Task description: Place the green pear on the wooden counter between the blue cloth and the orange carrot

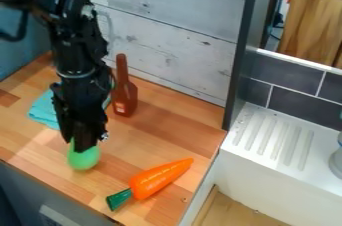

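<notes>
Evidently, the gripper and the green toy leave little margin

Evidently, the black gripper (83,145) hangs down right at the green toy (83,160), covering its upper part. We cannot tell whether it is spread wide, drawn narrow or closed on the toy. The toy is at the left part of the counter (155,135), near its front edge; we cannot be sure whether it touches the wood.

As we judge it, slipping is the first risk: a rounded, smooth body gives little to grip, and an off-centre squeeze could turn it or squirt it sideways. Pressing too low could pin it against the wood. If it rolled forward, the near edge could let it drop; if it rolled right, it could knock the carrot (159,179). A backward swing of the arm (75,52) could topple the bottle (125,96), whose tall neck makes it easy to tip, or drag the cloth (43,110).

As for materials, the toy looks matt and pale, with a bulbous lower end. The carrot, lying on its side, is glossy orange, tapering from a dark green top to a blunt tip. Behind the gripper the brown bottle stands upright near the boarded wall (180,30), and the soft turquoise cloth lies partly hidden by the arm. To the right, we see a hard white sink (240,172) with a grooved drainboard, below dark tiles (287,74).
</notes>
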Controlling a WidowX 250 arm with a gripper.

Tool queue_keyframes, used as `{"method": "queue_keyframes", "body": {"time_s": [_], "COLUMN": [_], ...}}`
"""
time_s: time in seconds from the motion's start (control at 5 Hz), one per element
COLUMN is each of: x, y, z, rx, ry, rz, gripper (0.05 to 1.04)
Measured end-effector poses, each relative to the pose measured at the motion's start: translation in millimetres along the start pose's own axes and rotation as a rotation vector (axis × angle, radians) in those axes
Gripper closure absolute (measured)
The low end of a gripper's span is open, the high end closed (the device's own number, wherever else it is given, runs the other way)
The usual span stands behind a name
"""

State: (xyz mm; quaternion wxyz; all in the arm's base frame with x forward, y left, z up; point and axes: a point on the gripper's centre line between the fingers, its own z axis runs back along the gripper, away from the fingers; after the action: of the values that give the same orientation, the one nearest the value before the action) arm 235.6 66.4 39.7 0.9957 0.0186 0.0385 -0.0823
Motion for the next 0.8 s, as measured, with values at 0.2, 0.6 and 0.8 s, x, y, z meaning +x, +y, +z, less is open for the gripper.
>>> {"method": "queue_keyframes", "body": {"time_s": [0.2, 0.6, 0.8], "x": [0.5, -7.6, -0.6], "y": [-4.0, -11.5, -1.8], "z": [-1.8, 21.3, 46.8], "rx": [0.011, 0.002, -0.017], "ry": [0.001, -0.003, -0.046], "rz": [-0.002, -0.018, -0.003], "gripper": [0.607, 0.077, 0.076]}}
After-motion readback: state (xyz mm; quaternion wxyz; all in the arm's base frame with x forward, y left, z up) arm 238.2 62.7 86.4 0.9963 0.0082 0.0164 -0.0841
